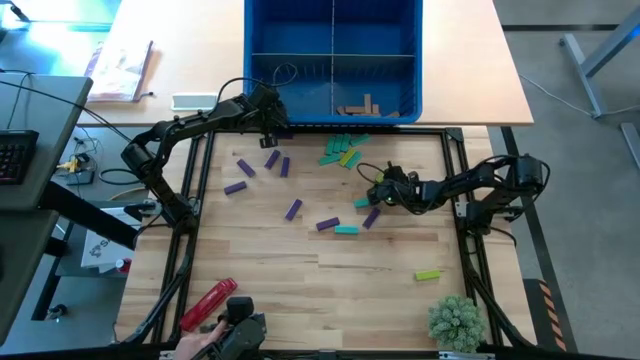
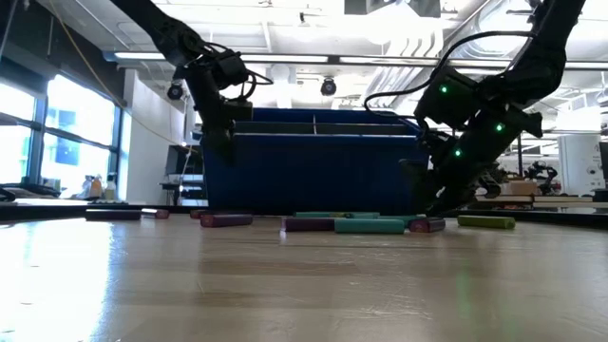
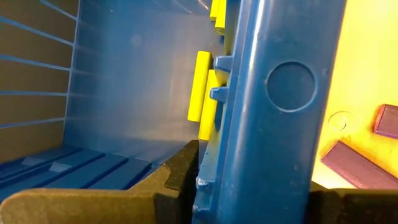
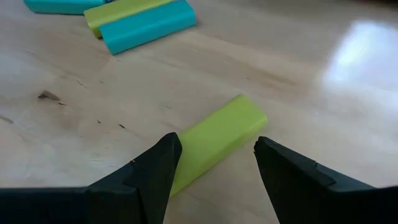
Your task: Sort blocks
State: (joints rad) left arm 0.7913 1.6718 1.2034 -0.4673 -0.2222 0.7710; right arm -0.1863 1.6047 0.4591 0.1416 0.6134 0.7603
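Note:
Purple blocks (image 1: 272,158), teal blocks (image 1: 345,230) and lime blocks (image 1: 427,274) lie flat and scattered on the wooden table. Tan blocks (image 1: 360,107) lie in the blue bin (image 1: 332,55) at the far edge. Lime blocks (image 3: 202,93) lie in its near left compartment. My left gripper (image 1: 270,122) straddles the bin's near wall close to the left corner. My right gripper (image 4: 217,155) is low over the table's middle right, open, with one finger on each side of a lime block (image 4: 217,140) that lies flat on the wood. My left gripper has the bin's near wall (image 3: 261,143) between its fingers, one finger (image 3: 177,177) inside the bin and the other (image 3: 354,202) outside. It comes from above, slanting down toward the far side. The wall fills the gap from finger to finger, and the bin stands on the table.
A teal and lime pile (image 1: 345,150) lies just before the bin. A red cylindrical tool (image 1: 207,303) and a dark device (image 1: 240,322) lie at the near left, and a small green plant (image 1: 455,320) stands at the near right. Black frame rails (image 1: 465,230) border the table.

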